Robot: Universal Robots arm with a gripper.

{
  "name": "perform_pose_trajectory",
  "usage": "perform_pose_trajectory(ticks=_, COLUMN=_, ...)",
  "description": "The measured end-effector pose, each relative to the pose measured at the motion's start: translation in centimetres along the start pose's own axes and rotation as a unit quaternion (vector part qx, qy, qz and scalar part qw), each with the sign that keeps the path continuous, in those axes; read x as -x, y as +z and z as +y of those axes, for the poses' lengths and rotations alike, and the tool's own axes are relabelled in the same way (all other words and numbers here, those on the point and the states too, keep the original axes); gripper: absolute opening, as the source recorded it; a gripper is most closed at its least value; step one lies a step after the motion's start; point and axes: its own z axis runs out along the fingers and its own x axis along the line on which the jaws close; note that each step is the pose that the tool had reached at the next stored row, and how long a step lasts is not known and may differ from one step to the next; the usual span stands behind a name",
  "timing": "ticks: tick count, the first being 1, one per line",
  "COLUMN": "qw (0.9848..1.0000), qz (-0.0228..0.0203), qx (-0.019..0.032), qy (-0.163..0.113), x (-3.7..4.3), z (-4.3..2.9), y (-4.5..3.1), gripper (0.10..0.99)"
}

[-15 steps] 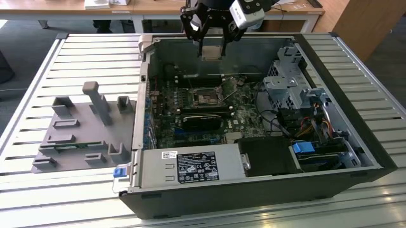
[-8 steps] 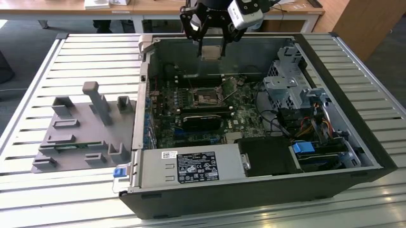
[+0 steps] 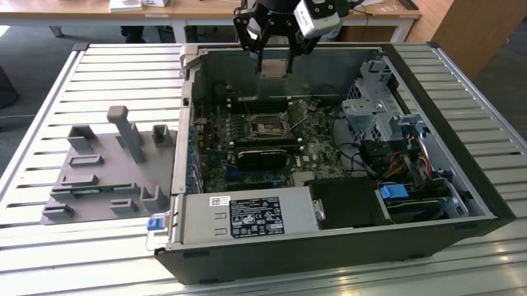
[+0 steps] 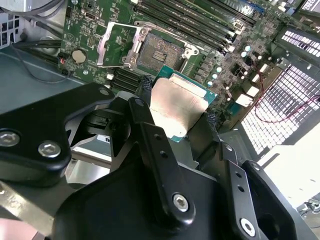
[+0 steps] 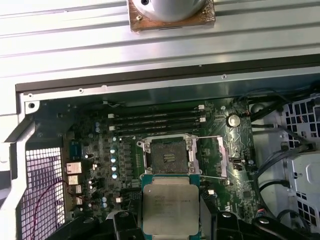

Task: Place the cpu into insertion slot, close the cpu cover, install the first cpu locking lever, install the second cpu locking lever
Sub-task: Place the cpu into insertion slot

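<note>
Jaws clamp the cpu [image 5: 170,207]; gripper [image 3: 275,65] upper centre in the exterior view, above the computer case [image 3: 329,259] (insertion slot [image 5: 170,157] exposed, cpu cover [image 5: 211,156] open).

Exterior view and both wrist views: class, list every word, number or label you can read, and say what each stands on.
Nothing can be quoted; every print is too small to read.
Black label on the silver metal power supply box: white print, unreadable.
Small white sticker on that box: unreadable.
Silver-grey square cpu in the black gripper: faint lines of print, unreadable.
Green motherboard: tiny white marks, unreadable.
</note>
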Motion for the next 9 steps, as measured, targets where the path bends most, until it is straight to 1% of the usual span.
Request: perform_pose_trajectory(ticks=9, qw=0.9999, qz=-0.0015, qx=0.0002, qy=0.017, x=0.0, z=0.0, y=0.02, gripper=0.541)
